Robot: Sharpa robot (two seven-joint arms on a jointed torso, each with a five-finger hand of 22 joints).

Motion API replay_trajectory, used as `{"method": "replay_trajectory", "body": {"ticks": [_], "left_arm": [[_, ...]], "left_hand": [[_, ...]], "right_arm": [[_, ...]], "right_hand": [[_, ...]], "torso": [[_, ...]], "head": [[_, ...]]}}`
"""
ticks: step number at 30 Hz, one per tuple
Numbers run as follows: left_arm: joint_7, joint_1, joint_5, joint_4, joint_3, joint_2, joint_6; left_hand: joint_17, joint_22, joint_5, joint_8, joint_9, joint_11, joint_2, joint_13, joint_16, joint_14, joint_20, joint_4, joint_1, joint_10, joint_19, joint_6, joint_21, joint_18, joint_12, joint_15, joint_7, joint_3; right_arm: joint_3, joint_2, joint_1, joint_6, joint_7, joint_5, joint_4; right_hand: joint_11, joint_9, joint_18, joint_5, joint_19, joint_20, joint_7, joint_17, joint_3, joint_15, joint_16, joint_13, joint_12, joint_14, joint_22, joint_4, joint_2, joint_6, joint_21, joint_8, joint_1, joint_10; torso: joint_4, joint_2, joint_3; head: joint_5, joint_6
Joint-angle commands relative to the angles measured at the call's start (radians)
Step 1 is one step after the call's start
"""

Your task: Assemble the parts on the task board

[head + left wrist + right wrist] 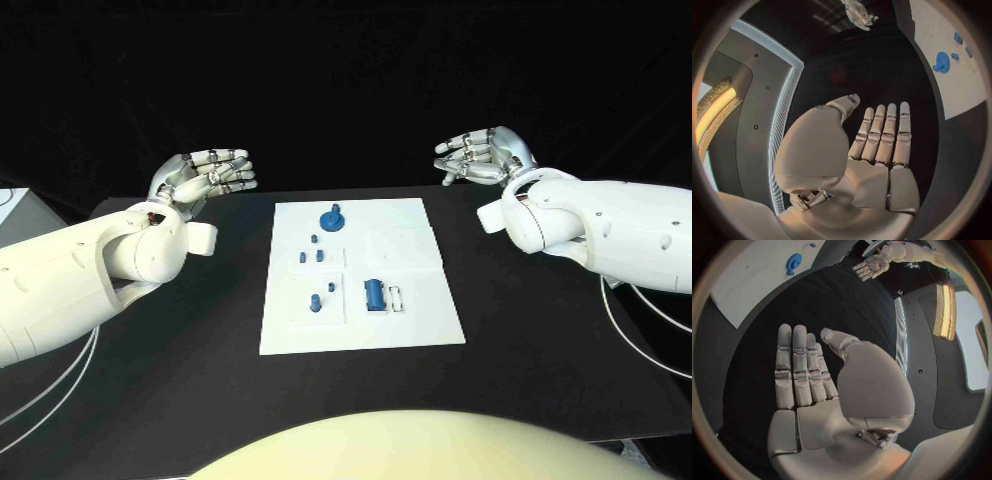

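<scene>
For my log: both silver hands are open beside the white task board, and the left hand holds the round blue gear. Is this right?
No. The left hand holds nothing; the left wrist view shows it bare. The round blue gear sits on the white task board. The right hand is open too.

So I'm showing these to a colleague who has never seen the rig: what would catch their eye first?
Probably the white task board lying in the middle of the black table, dotted with small blue parts. Next, the two silver hands raised at the far side, the left hand and the right hand, flanking the board, both holding nothing with fingers apart.
</scene>
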Motion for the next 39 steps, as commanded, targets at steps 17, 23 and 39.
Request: {"method": "replay_trajectory", "body": {"ticks": [17, 23, 39], "left_arm": [[0.015, 0.0, 0.007, 0.007, 0.001, -0.001, 0.008], [0.015, 0.0, 0.007, 0.007, 0.001, -0.002, 0.009], [0.015, 0.0, 0.007, 0.009, 0.001, -0.002, 0.015]], "left_hand": [[-0.002, -0.002, -0.001, 0.004, -0.002, -0.003, -0.003, 0.001, -0.003, 0.003, 0.0, -0.002, 0.011, 0.007, -0.001, 0.003, -0.005, 0.003, 0.002, -0.005, 0.007, -0.002], [-0.002, -0.002, -0.001, 0.004, -0.002, -0.002, -0.003, 0.001, -0.003, 0.004, 0.0, -0.002, 0.011, 0.008, -0.001, 0.004, -0.005, 0.003, 0.002, -0.005, 0.007, -0.002], [-0.002, -0.003, -0.001, 0.005, -0.003, -0.002, -0.002, 0.001, -0.003, 0.005, 0.0, -0.002, 0.011, 0.01, 0.0, 0.006, -0.006, 0.003, 0.003, -0.005, 0.009, -0.001]], "right_arm": [[0.001, 0.003, 0.001, 0.016, 0.013, 0.0, -0.006], [0.001, 0.005, 0.0, 0.018, 0.012, 0.0, -0.008], [0.001, 0.009, 0.0, 0.024, 0.011, -0.003, -0.013]], "right_hand": [[-0.003, -0.002, 0.011, 0.004, 0.008, -0.001, 0.001, -0.002, -0.007, 0.001, -0.005, -0.003, -0.006, 0.009, -0.003, -0.001, 0.009, 0.009, -0.005, -0.007, 0.002, 0.007], [-0.003, -0.002, 0.011, 0.004, 0.008, -0.001, 0.001, -0.002, -0.007, 0.001, -0.005, -0.003, -0.006, 0.009, -0.003, -0.001, 0.009, 0.009, -0.005, -0.007, 0.002, 0.007], [-0.003, -0.002, 0.011, 0.002, 0.01, -0.002, 0.001, -0.004, -0.008, 0.001, -0.012, -0.01, -0.007, 0.013, -0.009, -0.004, 0.011, 0.011, -0.006, -0.008, 0.005, 0.01]], "torso": [[0.0005, 0.003, 0.0006], [-0.0003, 0.002, 0.0009], [-0.0006, 0.002, 0.0015]], "head": [[0.002, 0.0], [0.002, 0.0], [0.002, 0.0]]}}
